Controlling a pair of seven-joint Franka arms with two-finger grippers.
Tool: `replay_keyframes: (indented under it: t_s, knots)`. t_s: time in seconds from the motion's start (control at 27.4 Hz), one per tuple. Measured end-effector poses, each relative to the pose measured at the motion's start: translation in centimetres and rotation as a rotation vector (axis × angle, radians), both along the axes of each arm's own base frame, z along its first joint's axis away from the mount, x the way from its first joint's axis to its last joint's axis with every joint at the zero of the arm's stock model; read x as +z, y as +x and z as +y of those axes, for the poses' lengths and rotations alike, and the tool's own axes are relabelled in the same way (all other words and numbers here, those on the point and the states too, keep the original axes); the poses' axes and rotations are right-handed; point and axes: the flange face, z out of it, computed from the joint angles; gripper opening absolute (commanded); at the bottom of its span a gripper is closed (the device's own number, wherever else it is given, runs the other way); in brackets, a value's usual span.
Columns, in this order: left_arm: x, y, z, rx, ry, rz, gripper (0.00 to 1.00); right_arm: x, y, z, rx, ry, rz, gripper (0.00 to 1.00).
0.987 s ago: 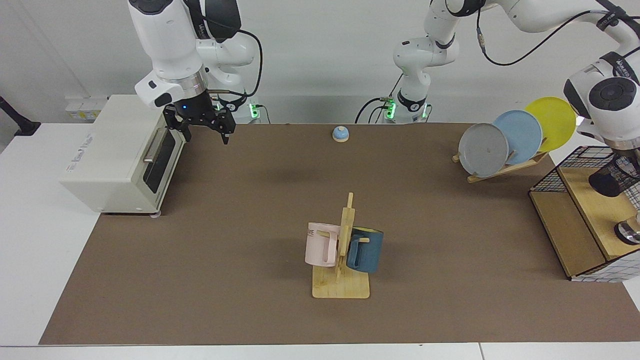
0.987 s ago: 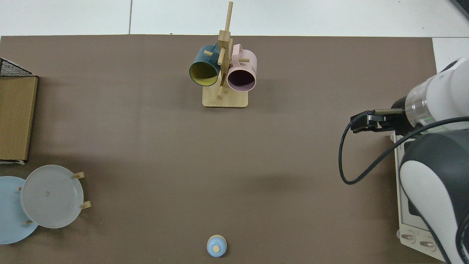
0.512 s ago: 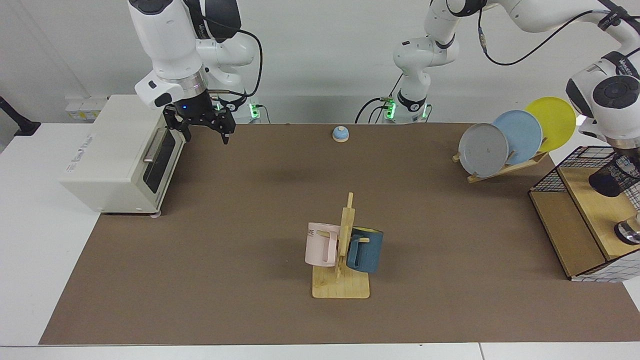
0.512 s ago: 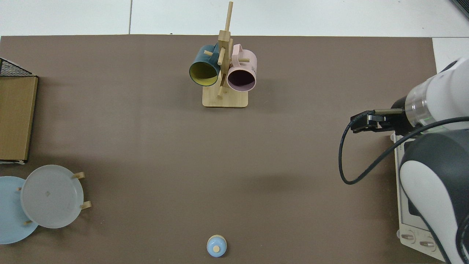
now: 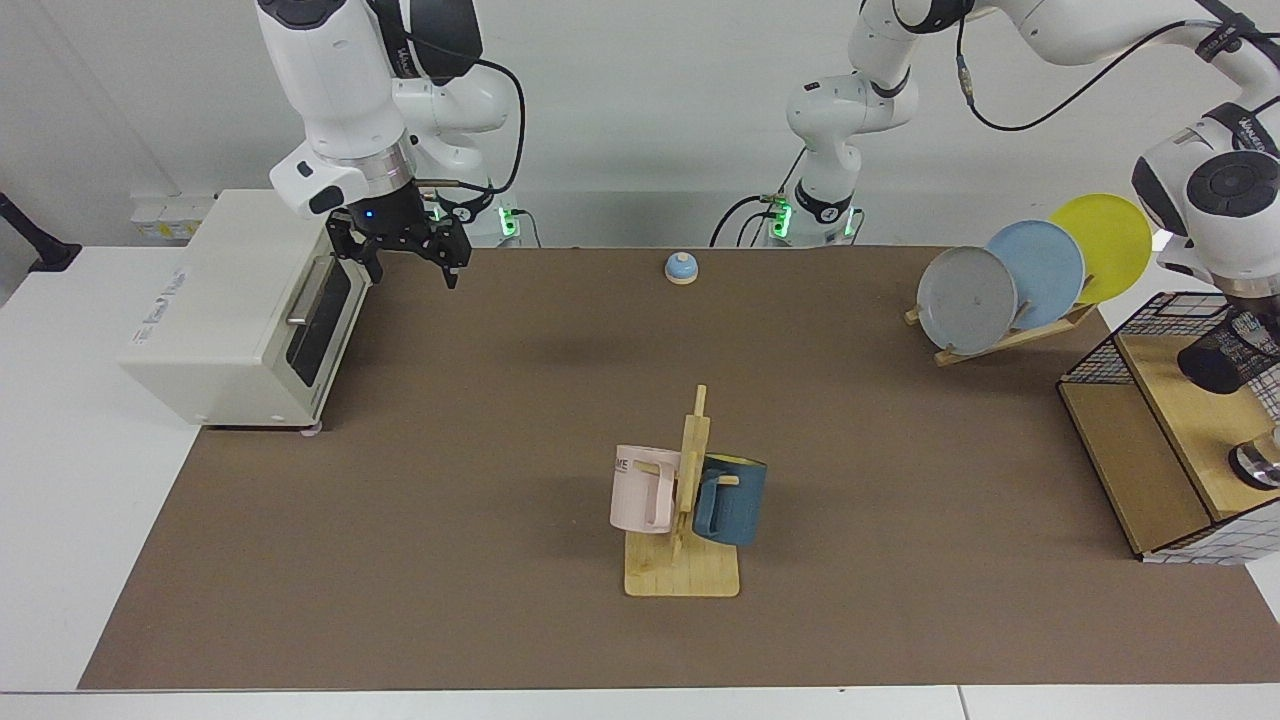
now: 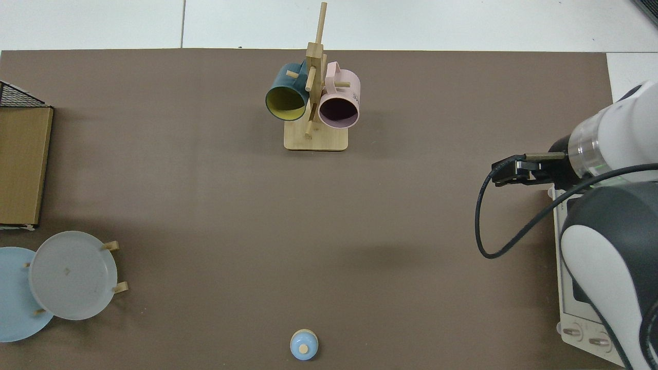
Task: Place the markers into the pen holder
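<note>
pen holder [image 5: 1222,357] only in facing view, standing on shelf under left gripper [image 5: 1243,318], jaws unclear, right gripper [image 5: 405,258] jaws apart by toaster [image 5: 235,310]

A brown mat [image 5: 480,420] covers the table, bearing a toaster oven [image 5: 235,310], mug rack [image 5: 683,560], bell [image 5: 681,267] and plate rack [image 5: 1010,335].

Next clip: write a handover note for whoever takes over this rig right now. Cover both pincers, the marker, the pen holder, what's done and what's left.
Right pincer: open and empty, hovering beside the toaster oven; that arm waits.
Left pincer: at the black pen holder, above the wire-framed shelf at the table's edge.
Marker: not visible in either view.
Done: nothing that can be confirmed; no marker seen in the holder.
Left: locate the marker and put it in the pen holder.
</note>
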Motion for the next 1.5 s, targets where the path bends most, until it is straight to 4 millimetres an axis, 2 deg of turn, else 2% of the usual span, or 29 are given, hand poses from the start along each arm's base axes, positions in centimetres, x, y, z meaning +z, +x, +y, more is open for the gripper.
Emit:
replay_keyframes:
  t_s: [0.4,0.55,0.84,0.95,1.06,1.21,1.32,1.39,1.46,1.5]
  knots:
    - [0.1,0.0,0.0,-0.001,0.0,-0.002,0.27,0.0,0.0,0.0,0.0,0.0,0.0,1.0]
    - [0.8,-0.1,-0.1,-0.003,0.002,-0.015,0.27,0.0,0.0,0.0,0.0,0.0,0.0,1.0]
    - [5.5,-1.1,-0.9,-0.007,0.007,-0.092,0.3,0.0,0.0,0.0,0.0,0.0,0.0,1.0]
    - [7.4,-1.8,-1.4,0.016,-0.058,-0.153,0.3,0.0,0.0,0.0,0.0,0.0,0.0,1.0]
    - [9.1,-2.6,-2.4,0.046,-0.145,-0.203,0.32,0.0,0.0,0.0,0.0,0.0,0.0,1.0]
    - [11.0,-3.5,-4.7,0.084,-0.251,-0.233,0.34,0.0,0.0,0.0,0.0,0.0,0.0,1.0]
    - [11.8,-4.1,-7.1,0.15,-0.338,-0.247,0.42,0.0,0.0,0.0,0.0,0.0,0.0,1.0]
    - [11.9,-4.5,-8.6,0.221,-0.39,-0.252,0.57,0.0,0.0,0.0,0.0,0.0,0.0,1.0]
    - [11.9,-4.8,-10.1,0.3,-0.432,-0.258,0.64,0.0,0.0,0.0,0.0,0.0,0.0,1.0]
    - [11.8,-4.9,-10.8,0.338,-0.449,-0.264,0.76,0.0,0.0,0.0,0.0,0.0,0.0,1.0]
